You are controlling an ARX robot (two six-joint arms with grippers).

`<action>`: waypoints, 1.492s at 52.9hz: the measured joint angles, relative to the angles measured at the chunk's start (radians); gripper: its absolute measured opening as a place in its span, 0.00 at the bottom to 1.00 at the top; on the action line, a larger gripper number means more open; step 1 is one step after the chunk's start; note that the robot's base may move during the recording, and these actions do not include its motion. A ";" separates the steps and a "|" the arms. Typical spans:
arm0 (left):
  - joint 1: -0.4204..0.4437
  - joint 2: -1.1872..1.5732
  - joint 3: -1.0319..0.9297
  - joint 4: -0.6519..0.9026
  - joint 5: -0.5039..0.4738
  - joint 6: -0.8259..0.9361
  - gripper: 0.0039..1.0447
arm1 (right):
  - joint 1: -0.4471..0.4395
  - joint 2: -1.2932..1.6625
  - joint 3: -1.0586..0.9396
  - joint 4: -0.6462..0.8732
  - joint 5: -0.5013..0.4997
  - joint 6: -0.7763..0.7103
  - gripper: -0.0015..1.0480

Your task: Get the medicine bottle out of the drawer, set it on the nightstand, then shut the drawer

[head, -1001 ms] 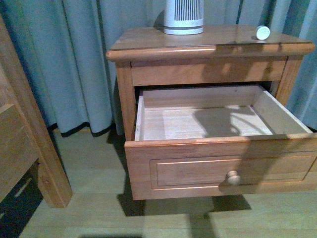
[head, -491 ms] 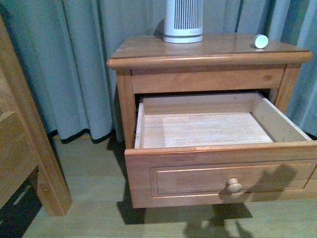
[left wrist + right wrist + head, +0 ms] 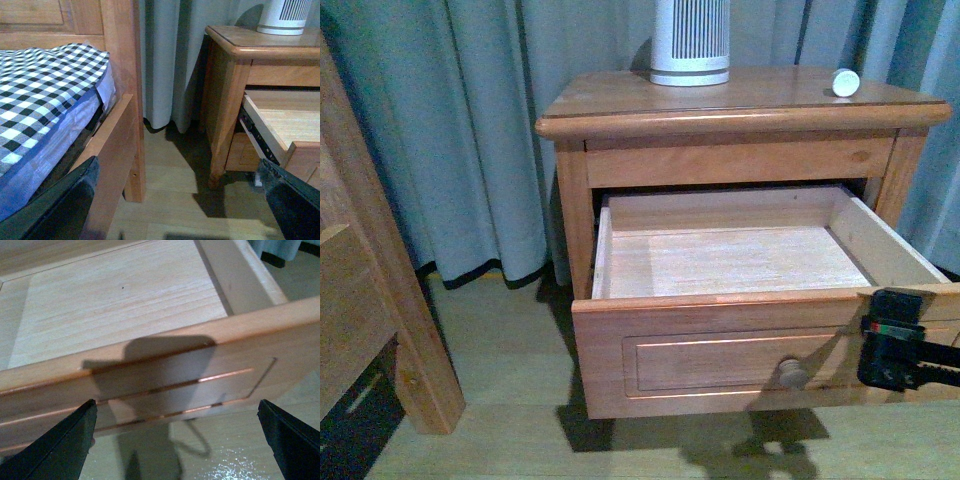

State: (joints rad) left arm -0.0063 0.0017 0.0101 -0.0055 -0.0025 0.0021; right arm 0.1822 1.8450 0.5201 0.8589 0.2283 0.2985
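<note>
right pincer [image 3: 905, 340] now before drawer [image 3: 720, 360] front

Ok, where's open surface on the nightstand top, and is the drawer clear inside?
The nightstand top is bare across its middle and left front, between the ribbed white device at the back and the medicine bottle near the right edge. The drawer floor shows nothing on it. The right claw crowds the drawer's front right.

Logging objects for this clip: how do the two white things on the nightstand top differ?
The ribbed device is tall, slatted, upright and stands toward the back middle, cut off by the frame. The medicine bottle is far smaller, smooth and sits near the right edge. Both are white and rest on the nightstand.
</note>
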 joint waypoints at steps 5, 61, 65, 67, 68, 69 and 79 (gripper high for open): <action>0.000 0.000 0.000 0.000 0.000 0.000 0.94 | 0.005 0.108 0.115 0.007 0.001 -0.034 0.93; 0.000 0.000 0.000 0.000 0.000 0.000 0.94 | -0.091 0.594 1.023 -0.322 -0.015 -0.163 0.93; 0.000 0.000 0.000 0.000 0.000 0.000 0.94 | -0.099 0.566 0.976 -0.297 -0.013 -0.147 0.93; 0.000 0.000 0.000 0.000 0.000 0.000 0.94 | -0.103 0.543 0.941 -0.285 -0.014 -0.137 0.93; 0.000 0.000 0.000 0.000 0.000 0.000 0.94 | -0.104 0.523 0.915 -0.277 -0.016 -0.130 0.93; 0.000 0.000 0.000 0.000 0.000 0.000 0.94 | -0.106 0.500 0.887 -0.271 -0.019 -0.124 0.93; 0.000 0.000 0.000 0.000 0.000 0.000 0.94 | -0.110 0.097 0.501 -0.224 -0.017 -0.099 0.93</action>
State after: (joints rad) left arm -0.0063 0.0017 0.0101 -0.0055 -0.0025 0.0025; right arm 0.0723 1.9423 1.0214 0.6353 0.2115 0.1993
